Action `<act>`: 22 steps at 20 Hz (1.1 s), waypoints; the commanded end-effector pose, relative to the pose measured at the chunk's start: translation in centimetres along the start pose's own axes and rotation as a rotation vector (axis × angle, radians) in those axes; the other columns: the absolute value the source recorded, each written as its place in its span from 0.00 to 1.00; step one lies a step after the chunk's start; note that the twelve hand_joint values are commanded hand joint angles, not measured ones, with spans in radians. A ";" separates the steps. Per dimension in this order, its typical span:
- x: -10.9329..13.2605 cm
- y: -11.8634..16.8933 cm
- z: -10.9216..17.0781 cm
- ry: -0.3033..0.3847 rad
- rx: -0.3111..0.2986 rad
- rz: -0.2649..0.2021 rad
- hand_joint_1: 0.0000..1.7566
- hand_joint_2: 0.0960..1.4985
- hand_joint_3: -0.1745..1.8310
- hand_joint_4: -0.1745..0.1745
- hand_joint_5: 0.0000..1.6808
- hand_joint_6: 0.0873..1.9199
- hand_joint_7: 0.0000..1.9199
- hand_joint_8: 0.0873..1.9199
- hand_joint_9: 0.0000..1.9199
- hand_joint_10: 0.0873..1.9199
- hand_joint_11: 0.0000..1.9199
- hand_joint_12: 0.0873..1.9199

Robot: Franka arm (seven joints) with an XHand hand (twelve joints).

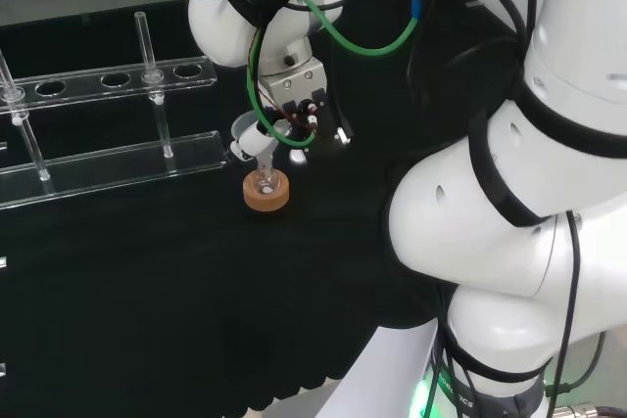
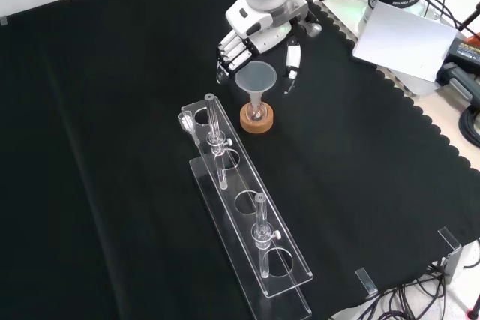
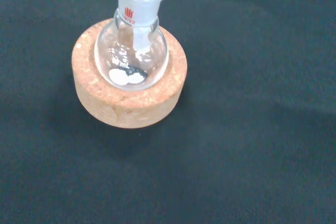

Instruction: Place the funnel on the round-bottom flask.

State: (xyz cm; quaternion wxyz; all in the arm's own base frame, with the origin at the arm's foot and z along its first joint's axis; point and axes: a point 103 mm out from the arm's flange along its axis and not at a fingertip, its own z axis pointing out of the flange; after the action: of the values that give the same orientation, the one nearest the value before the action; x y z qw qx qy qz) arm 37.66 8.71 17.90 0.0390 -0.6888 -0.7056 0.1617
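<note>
In round cork ring (image 3: pixel 128 100), glass flask (image 3: pixel 131 59)

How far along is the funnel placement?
Nearly done. The funnel stands with its stem down in the neck of the round-bottom flask, which sits in the cork ring. The hand sits just behind the funnel, fingers relaxed beside its bowl. Left: back the hand away without knocking it.

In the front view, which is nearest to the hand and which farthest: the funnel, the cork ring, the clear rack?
1. Funnel: right below the hand, between its fingers and thumb.
2. Cork ring: just under the funnel, lower in the view.
3. Clear rack: farthest, stretching toward the view's bottom.
</note>
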 end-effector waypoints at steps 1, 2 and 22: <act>-1.6 -2.1 -4.2 0.116 -0.190 -0.065 0.19 0.41 0.19 0.32 0.13 0.00 0.01 0.35 0.14 0.40 0.14 0.76; -1.9 -2.3 -4.7 0.120 -0.201 -0.065 0.19 0.41 0.19 0.32 0.13 0.00 0.02 0.35 0.14 0.40 0.14 0.76; -9.0 -1.4 -9.4 0.243 -0.212 -0.053 0.24 0.47 0.17 0.31 0.20 0.00 0.08 0.35 0.27 0.32 0.22 0.70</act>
State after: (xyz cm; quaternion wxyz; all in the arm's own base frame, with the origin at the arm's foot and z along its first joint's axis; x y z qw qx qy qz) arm 38.43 2.41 28.45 0.0376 -0.6919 -0.7210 0.0028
